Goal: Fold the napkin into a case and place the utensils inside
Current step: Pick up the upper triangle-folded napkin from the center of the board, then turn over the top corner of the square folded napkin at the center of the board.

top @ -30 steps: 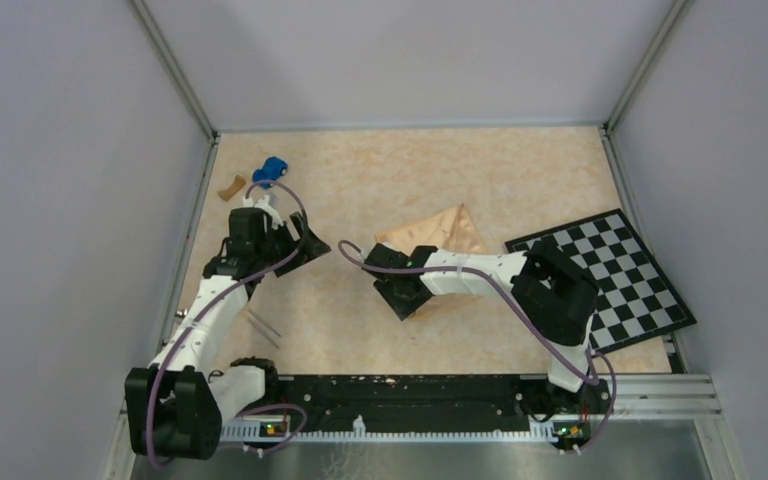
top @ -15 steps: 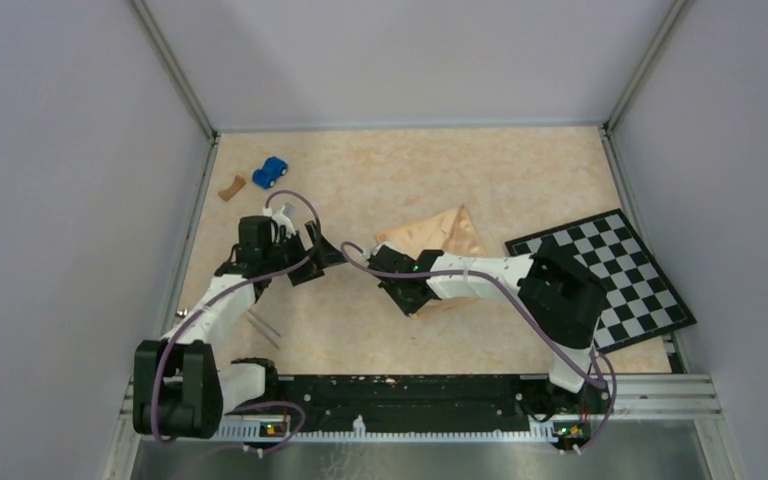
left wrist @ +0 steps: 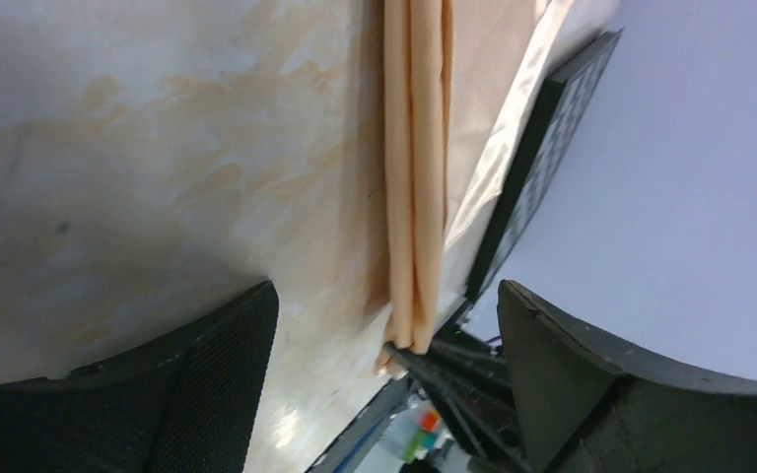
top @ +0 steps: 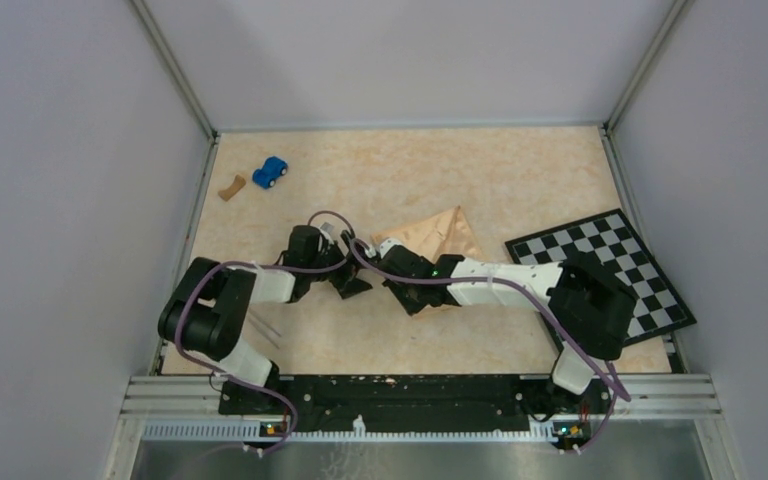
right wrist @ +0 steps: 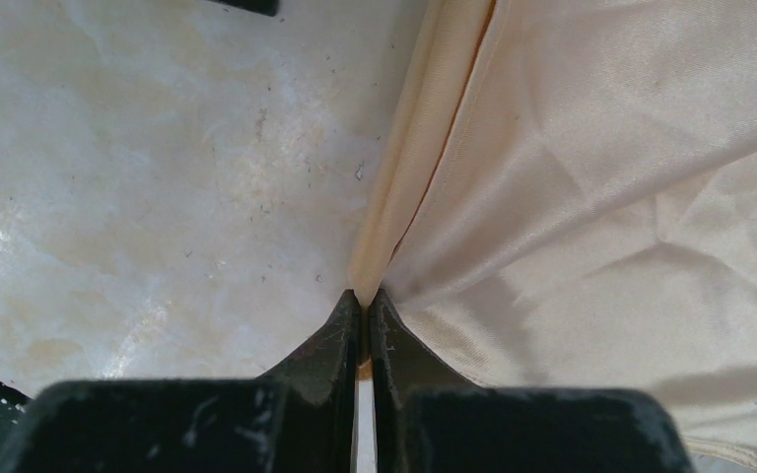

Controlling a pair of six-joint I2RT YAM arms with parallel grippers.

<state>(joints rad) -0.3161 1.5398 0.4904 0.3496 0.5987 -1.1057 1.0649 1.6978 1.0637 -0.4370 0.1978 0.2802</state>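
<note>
Both right jaws pinch the plain napkin [right wrist: 601, 197].

You've got the napkin [top: 442, 238] mid-surface, with the checkerboard [top: 615, 270] near it on the right, at the surface's [top: 520, 180] right edge. Toy car [top: 271, 171] sits far left, with the scrap [top: 230, 186] just left of it. Utensils [top: 268, 332] lie near left, well apart from the napkin. Right gripper [right wrist: 365, 301] is at the napkin's near-left edge, left gripper [left wrist: 386, 288] just left of it.
</note>
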